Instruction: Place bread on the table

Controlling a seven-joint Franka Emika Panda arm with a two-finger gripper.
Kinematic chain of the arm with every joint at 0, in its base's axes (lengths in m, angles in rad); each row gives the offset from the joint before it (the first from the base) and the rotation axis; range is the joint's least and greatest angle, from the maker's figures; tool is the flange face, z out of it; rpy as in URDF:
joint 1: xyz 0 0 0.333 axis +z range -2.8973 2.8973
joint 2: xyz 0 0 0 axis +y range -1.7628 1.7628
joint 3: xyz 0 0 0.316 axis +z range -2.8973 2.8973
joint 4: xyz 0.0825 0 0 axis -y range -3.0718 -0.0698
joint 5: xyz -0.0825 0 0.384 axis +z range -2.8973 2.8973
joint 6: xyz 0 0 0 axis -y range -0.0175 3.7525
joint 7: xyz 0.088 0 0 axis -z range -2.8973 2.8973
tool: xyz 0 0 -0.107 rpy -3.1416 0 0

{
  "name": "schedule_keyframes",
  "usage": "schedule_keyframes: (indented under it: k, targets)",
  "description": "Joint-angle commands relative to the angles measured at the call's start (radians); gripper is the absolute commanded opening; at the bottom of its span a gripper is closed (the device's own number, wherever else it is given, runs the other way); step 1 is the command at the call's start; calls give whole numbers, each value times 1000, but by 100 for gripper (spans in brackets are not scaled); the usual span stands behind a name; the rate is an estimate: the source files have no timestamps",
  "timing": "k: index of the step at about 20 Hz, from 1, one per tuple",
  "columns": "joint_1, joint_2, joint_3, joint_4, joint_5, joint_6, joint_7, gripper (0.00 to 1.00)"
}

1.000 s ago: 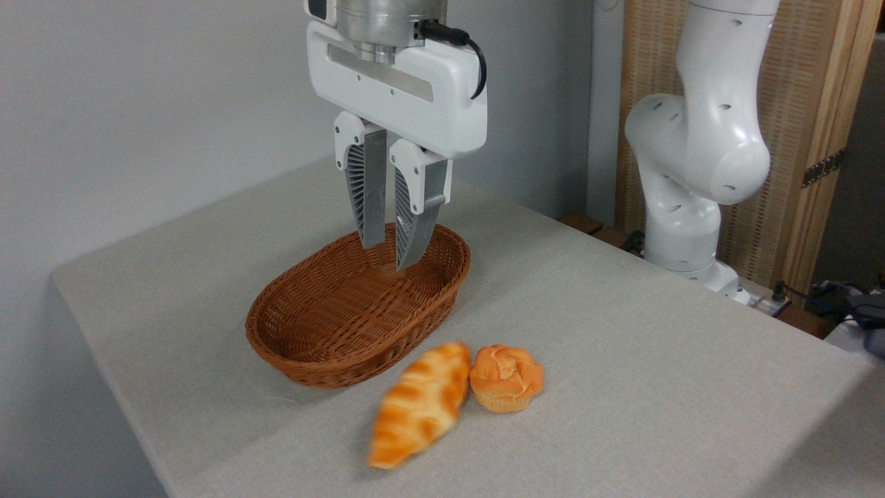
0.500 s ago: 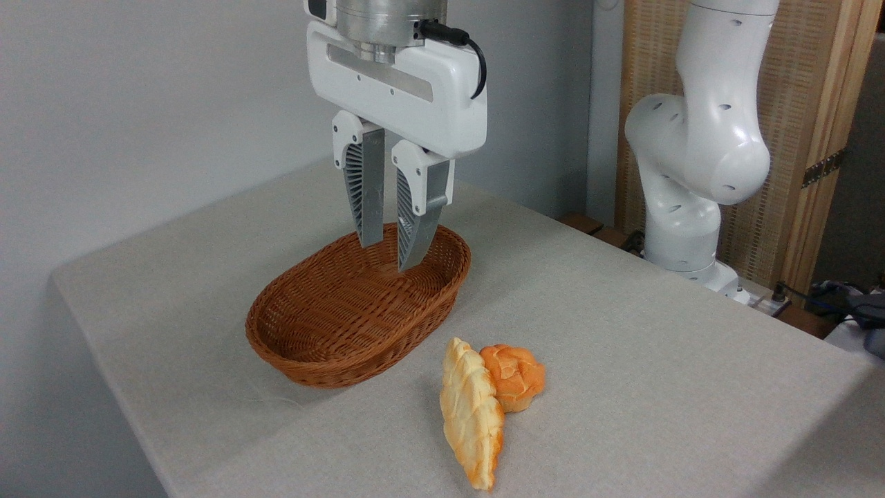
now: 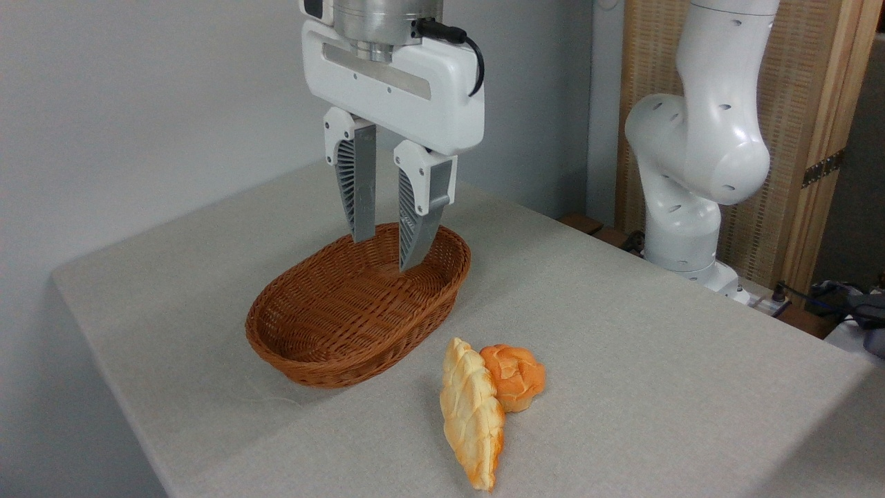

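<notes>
The bread (image 3: pixel 471 413) lay on the table (image 3: pixel 622 311), at five o'clock from the empty, widely parted claw (image 3: pixel 387 252).

Items I logged: table (image 3: pixel 622 332), matt grey-beige woven cloth; basket (image 3: pixel 332 360), brown wicker, coarse weave, slight sheen; bread (image 3: pixel 471 415), pale golden crust, ridged, matt; bun (image 3: pixel 515 377), orange, faintly glossy; gripper (image 3: pixel 387 252), glossy white plastic housing, grey ribbed fingers (image 3: pixel 356 187), brushed metal flange; arm (image 3: pixel 698 152), smooth glossy white.
</notes>
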Motion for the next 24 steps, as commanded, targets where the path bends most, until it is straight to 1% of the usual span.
schedule_keyframes:
  k: [1, 2, 4, 5, 6, 9, 10, 12, 13, 15, 20, 22, 24]
  targets:
    - [9, 45, -32, 81, -12, -87, -69, 100]
    - [13, 58, -50, 104, -30, -110, -67, 100]
    - [46, 85, -87, 147, -76, -141, -64, 100]
    - [58, 99, -114, 172, -86, -162, -64, 100]
    - [69, 107, -130, 193, -90, -194, -63, 100]
    - [75, 136, -182, 226, -90, -251, -61, 100]
    - [87, 153, -208, 236, -90, -256, -61, 100]
    - [125, 168, -274, 244, -86, -261, -66, 100]
    - [135, 168, -286, 244, -83, -262, -64, 100]
    - [138, 171, -287, 241, -78, -264, -61, 100]
    - [181, 171, -287, 241, -77, -261, -46, 100]
    - [184, 168, -282, 240, -77, -258, -23, 100]
    - [184, 168, -280, 236, -77, -252, -24, 100]
